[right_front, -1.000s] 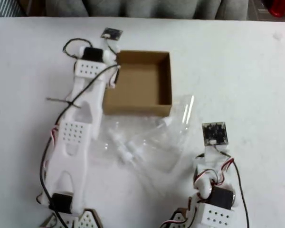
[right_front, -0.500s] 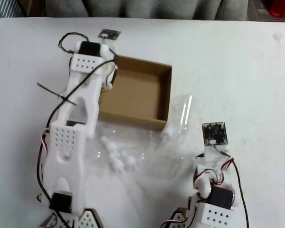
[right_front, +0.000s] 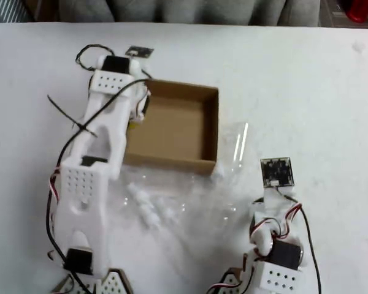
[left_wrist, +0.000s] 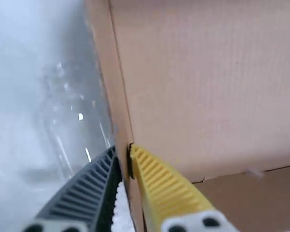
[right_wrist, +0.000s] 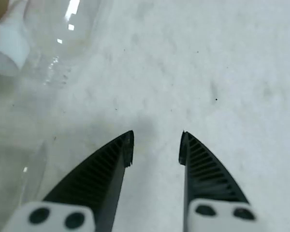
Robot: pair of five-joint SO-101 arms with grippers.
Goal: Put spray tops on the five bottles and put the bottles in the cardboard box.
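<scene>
My left gripper (left_wrist: 122,151) is pinched onto the cardboard box (right_front: 172,128) wall, while my right gripper (right_wrist: 155,145) hangs open and empty. The bottles (right_front: 172,199) lie beside the box. Looks like I'm repositioning the box; next I'd grab a bottle.

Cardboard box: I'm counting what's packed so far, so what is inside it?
The cardboard box has a bare brown floor wherever it shows. The left arm covers a strip along one wall, which the left gripper pinches.
</scene>
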